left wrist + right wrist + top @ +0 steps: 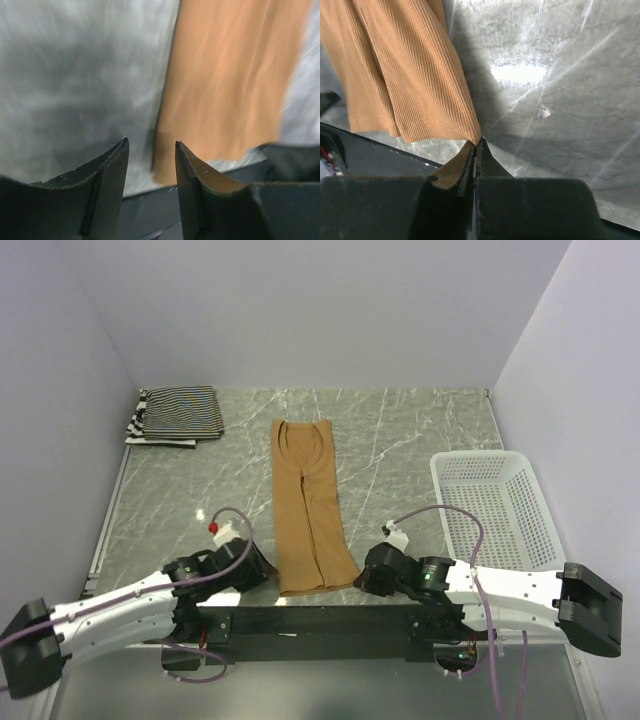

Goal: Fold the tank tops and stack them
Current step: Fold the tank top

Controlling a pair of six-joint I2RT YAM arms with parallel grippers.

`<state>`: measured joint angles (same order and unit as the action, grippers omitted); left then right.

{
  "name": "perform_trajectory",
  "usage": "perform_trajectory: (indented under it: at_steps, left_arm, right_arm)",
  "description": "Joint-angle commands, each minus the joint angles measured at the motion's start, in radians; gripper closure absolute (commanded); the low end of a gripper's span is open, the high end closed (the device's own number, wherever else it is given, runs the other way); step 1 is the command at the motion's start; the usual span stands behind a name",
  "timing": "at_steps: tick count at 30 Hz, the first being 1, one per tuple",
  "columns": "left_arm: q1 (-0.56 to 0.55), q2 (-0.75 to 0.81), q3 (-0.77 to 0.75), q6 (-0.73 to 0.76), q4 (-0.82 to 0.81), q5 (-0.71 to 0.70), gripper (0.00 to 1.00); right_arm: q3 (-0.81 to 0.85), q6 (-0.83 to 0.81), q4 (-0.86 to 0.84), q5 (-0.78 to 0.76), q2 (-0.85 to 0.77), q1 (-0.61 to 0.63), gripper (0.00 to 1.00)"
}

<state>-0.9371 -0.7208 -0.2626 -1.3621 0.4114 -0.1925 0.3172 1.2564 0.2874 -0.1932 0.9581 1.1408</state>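
Tan-brown ribbed fabric tank top (pixel 310 505): laid flat and lengthwise at the middle of the grey marble worktop (pixel 420 440), hem toward the arm bases.
Right fingers (pixel 454 170): pressed together, pinching the near right hem corner.
Left fingers (pixel 112 165): apart, gripping nothing; near left hem corner seen through the gap, just beyond the tips; view blurred.
Folded black-and-white striped tank tops (pixel 178 412): stacked at the far left corner, well apart.
White plastic lattice basket (pixel 478 457): right side of worktop.
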Motion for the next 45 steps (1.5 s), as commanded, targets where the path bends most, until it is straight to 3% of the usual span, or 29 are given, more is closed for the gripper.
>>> perform_trajectory:
  at_steps: [1, 5, 10, 15, 21, 28, 37, 45]
  left_arm:
    - [-0.112, -0.071, -0.020, -0.120, -0.005, -0.056, 0.53]
    - [-0.268, -0.143, -0.052, -0.256, 0.061, -0.122, 0.53]
    - [-0.328, -0.177, -0.067, -0.327, 0.046, -0.151, 0.53]
    - [-0.333, -0.190, -0.066, -0.374, 0.112, -0.171, 0.56]
    - [-0.333, -0.158, -0.053, -0.350, 0.103, -0.186, 0.71]
    - [-0.344, -0.164, -0.090, -0.201, 0.038, -0.183, 1.00]
    - [-0.482, -0.180, -0.170, -0.250, 0.151, -0.215, 0.99]
    - [-0.494, -0.151, -0.300, -0.226, 0.242, -0.343, 0.99]
  right_arm:
    - [0.003, -0.054, 0.050, 0.000, -0.006, 0.002, 1.00]
    - [0.019, -0.051, 0.004, 0.020, 0.066, 0.056, 1.00]
    - [0.052, -0.038, -0.045, 0.021, 0.189, 0.108, 1.00]
    - [0.046, -0.034, -0.044, 0.012, 0.205, 0.119, 1.00]
    - [0.068, -0.043, 0.036, -0.026, 0.133, 0.120, 1.00]
    - [0.106, -0.072, 0.119, -0.041, 0.088, 0.128, 1.00]
    - [0.200, 0.003, 0.260, -0.123, 0.123, 0.301, 1.00]
    - [0.335, -0.044, 0.363, -0.221, 0.090, 0.267, 1.00]
